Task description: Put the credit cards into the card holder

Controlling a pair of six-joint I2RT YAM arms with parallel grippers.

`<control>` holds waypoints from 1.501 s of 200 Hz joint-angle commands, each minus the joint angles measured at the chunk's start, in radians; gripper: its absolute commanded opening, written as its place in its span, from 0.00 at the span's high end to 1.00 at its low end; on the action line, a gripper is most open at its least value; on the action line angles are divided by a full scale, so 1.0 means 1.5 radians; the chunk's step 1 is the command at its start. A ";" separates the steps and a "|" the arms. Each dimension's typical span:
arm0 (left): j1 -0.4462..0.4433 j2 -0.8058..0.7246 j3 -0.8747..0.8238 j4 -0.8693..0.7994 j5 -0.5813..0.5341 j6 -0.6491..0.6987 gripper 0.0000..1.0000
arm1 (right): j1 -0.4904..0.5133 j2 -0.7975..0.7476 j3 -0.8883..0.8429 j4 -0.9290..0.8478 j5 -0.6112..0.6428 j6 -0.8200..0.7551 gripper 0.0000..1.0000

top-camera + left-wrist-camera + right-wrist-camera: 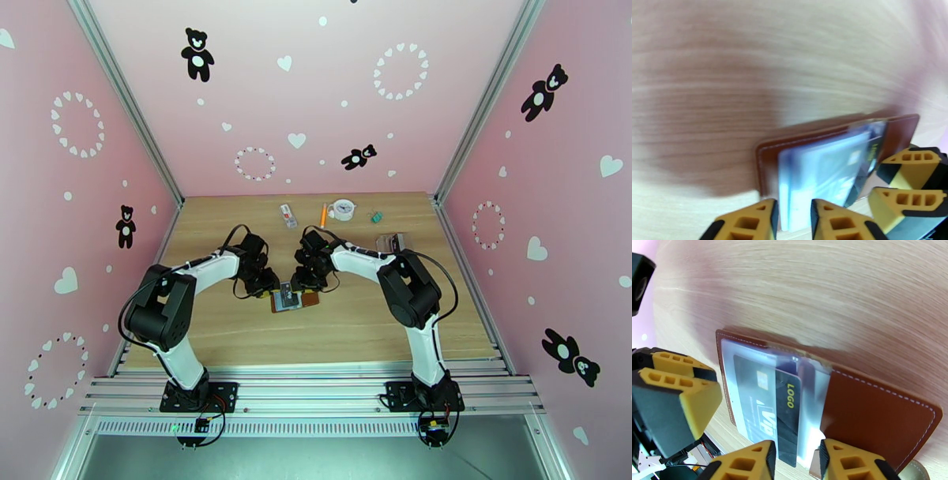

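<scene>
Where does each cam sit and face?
Top: above, behind the bases, facing down at the table; left arm, right arm.
Left wrist: low, facing the card holder; left fingers bottom, right fingers right.
Right wrist: facing the open holder, cards; right fingers bottom, left fingers left.
Shared: all see the holder; each wrist view catches both arms' fingers.

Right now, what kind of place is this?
Probably a robot test booth: pink walls with bears and hearts, aluminium frame rails, left arm and right arm bolted at a wooden table's near edge.
</scene>
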 commanded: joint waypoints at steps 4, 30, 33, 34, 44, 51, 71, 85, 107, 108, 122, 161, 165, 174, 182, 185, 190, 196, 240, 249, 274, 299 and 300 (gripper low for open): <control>0.008 -0.045 0.014 -0.038 -0.015 -0.010 0.73 | 0.009 0.001 0.021 -0.015 0.021 0.014 0.67; 0.008 -0.043 0.001 -0.052 -0.022 -0.026 0.80 | 0.014 0.014 0.035 -0.027 0.025 0.015 0.70; 0.008 -0.041 -0.002 -0.051 -0.021 -0.027 0.80 | 0.014 0.015 0.037 -0.027 0.025 0.014 0.71; 0.008 -0.040 -0.003 -0.051 -0.021 -0.028 0.81 | 0.014 0.016 0.037 -0.028 0.026 0.014 0.71; 0.008 -0.038 -0.015 -0.047 -0.021 -0.030 0.84 | 0.017 0.020 0.044 -0.031 0.025 0.014 0.71; 0.008 -0.034 -0.023 -0.043 -0.022 -0.029 0.87 | 0.019 0.023 0.048 -0.035 0.024 0.012 0.71; 0.008 -0.024 -0.041 -0.034 -0.026 -0.024 0.92 | 0.024 0.029 0.056 -0.041 0.031 0.010 0.72; 0.008 -0.014 -0.050 -0.029 -0.023 -0.022 0.94 | 0.025 0.033 0.057 -0.048 0.034 0.012 0.72; 0.007 -0.008 -0.053 -0.023 -0.024 -0.020 0.95 | 0.025 0.034 0.056 -0.056 0.043 0.012 0.70; 0.008 -0.008 -0.053 -0.023 -0.024 -0.020 0.95 | 0.025 0.034 0.056 -0.056 0.043 0.012 0.70; 0.008 -0.002 -0.052 -0.021 -0.025 -0.018 0.96 | 0.026 0.036 0.056 -0.060 0.042 0.013 0.68; 0.008 0.024 -0.058 -0.008 -0.012 -0.018 1.00 | 0.032 0.047 0.063 -0.063 0.031 0.015 0.70; 0.008 0.024 -0.058 -0.008 -0.012 -0.018 1.00 | 0.033 0.049 0.065 -0.064 0.030 0.014 0.71; 0.008 0.025 -0.058 -0.007 -0.014 -0.016 1.00 | 0.035 0.054 0.071 -0.068 0.028 0.013 0.72; 0.008 0.027 -0.057 -0.007 -0.013 -0.015 1.00 | 0.036 0.058 0.075 -0.072 0.025 0.012 0.73; 0.008 0.027 -0.058 -0.007 -0.014 -0.015 1.00 | 0.036 0.059 0.077 -0.072 0.025 0.012 0.74; 0.008 0.028 -0.058 -0.006 -0.014 -0.015 1.00 | 0.038 0.060 0.078 -0.072 0.024 0.011 0.75; 0.008 0.029 -0.059 -0.005 -0.013 -0.015 1.00 | 0.039 0.061 0.082 -0.073 0.024 0.010 0.75; 0.008 0.030 -0.062 0.001 -0.010 -0.015 1.00 | 0.049 0.070 0.108 -0.087 0.015 -0.002 0.81; 0.008 0.030 -0.062 0.002 -0.009 -0.015 1.00 | 0.051 0.071 0.112 -0.090 0.014 -0.004 0.81; 0.008 0.029 -0.065 0.005 -0.008 -0.017 1.00 | 0.055 0.077 0.120 -0.089 0.003 -0.008 0.82; 0.008 0.027 -0.066 0.006 -0.007 -0.018 1.00 | 0.060 0.082 0.125 -0.092 -0.005 -0.011 0.83; 0.008 0.027 -0.066 0.006 -0.007 -0.018 1.00 | 0.060 0.082 0.125 -0.091 -0.005 -0.011 0.83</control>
